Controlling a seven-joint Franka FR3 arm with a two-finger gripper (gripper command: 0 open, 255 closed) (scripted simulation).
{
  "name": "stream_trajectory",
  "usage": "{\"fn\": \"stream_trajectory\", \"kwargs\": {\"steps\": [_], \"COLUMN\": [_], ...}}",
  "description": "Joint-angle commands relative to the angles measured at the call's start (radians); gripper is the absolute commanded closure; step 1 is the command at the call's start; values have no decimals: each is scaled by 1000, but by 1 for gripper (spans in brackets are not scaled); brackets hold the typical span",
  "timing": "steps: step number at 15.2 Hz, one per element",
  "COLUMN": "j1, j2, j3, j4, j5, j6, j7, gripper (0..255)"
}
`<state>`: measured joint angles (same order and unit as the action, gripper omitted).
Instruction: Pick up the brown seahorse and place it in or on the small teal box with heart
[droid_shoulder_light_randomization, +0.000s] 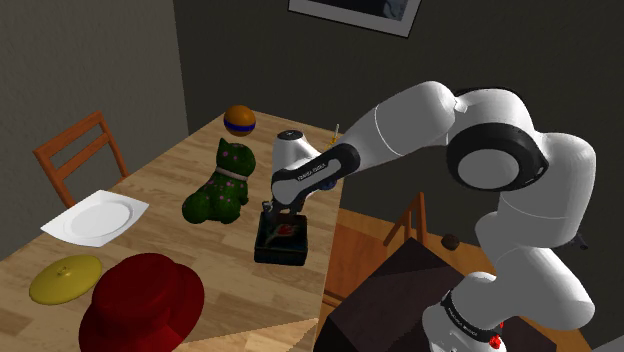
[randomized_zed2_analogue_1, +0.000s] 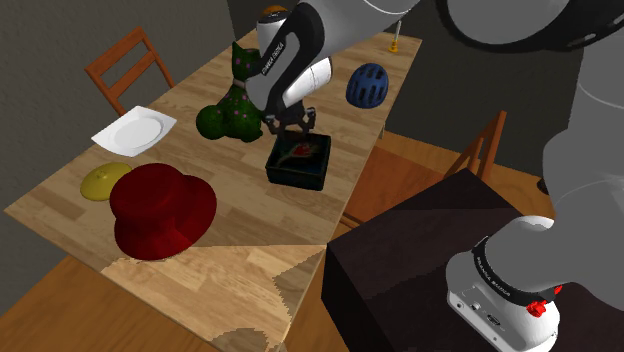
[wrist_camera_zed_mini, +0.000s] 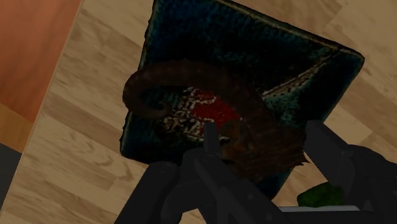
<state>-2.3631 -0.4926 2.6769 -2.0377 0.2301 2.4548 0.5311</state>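
Brown seahorse (wrist_camera_zed_mini: 254, 121) on teal box (wrist_camera_zed_mini: 254, 44), end effector (wrist_camera_zed_mini: 264, 140) spread wide above, green cat (droid_shoulder_light_randomization: 220, 185) beside

In the wrist view the brown seahorse's (wrist_camera_zed_mini: 184, 70) thick end vanishes behind the all-black gripper (wrist_camera_zed_mini: 264, 137). The gripper also covers one corner of the small dark teal box with a red heart (wrist_camera_zed_mini: 286, 57) and most of the green spotted cat figure (wrist_camera_zed_mini: 318, 194). At the wooden table's (randomized_zed2_analogue_1: 250, 210) far edge the white arm (randomized_zed2_analogue_1: 330, 25) half hides the orange ball with a blue band (randomized_zed2_analogue_1: 271, 11), and a tiny yellow object (randomized_zed2_analogue_1: 397, 42) there is too small to name. The shoulder view's top edge cuts a framed wall picture (droid_shoulder_light_randomization: 355, 12).
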Motion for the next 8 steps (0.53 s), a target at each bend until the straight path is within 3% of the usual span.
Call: {"fn": "stream_trajectory", "kwargs": {"steps": [1, 8], "j1": [-9, -38], "j2": [-21, -98], "j3": [9, 46], "j4": [2, 13], "j5": [13, 54], "j6": [18, 82], "j7": [-9, -33], "gripper": [255, 255]}}
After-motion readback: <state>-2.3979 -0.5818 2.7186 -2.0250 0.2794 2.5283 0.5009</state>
